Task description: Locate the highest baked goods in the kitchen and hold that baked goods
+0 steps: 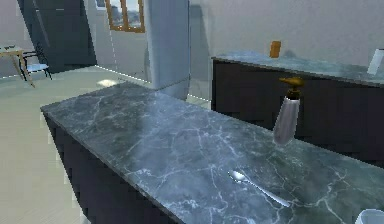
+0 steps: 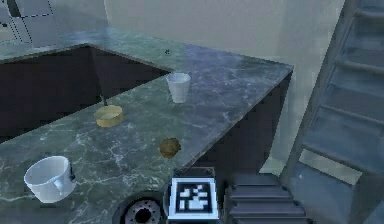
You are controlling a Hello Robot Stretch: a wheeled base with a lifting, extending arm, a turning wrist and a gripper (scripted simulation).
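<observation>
1. Step in hand: judged to be the last of the approach. The robot stands at the counter [image 2: 230, 90], with one possible baked item on the arm's side.
2. Arm side view, left to right:
   - a mug [image 2: 48, 178] near the counter's edge
   - a tan open bowl with a raised rim
   - the gripper [image 2: 143, 209] at the bottom edge, apparently the dark round body beside the marker [image 2: 193, 197]
   - a brown lump [image 2: 165, 148] near it, too small to confirm as baked goods
   - a white cup [image 2: 178, 87] farther out
   - the arm [image 2: 255, 200]
   - stairs [image 2: 350, 100]
3. Gripper state: its far end cannot be made out. The setting of its fingers cannot be told, nor whether it holds anything.
4. Next move: only the brown lump may be baked goods. It must be checked, then the arm lined up with it, keeping off the white cup.
5. Forward view, left to right:
   - a small table [image 1: 20, 60]
   - a dark door [image 1: 55, 35]
   - a window [image 1: 125, 15]
   - a pillar [image 1: 170, 45]
   - a utensil [image 1: 255, 185] on the dark marble
   - an orange cup [image 1: 275, 48] on the back counter [image 1: 320, 68]
   - a bottle [image 1: 288, 115]
</observation>
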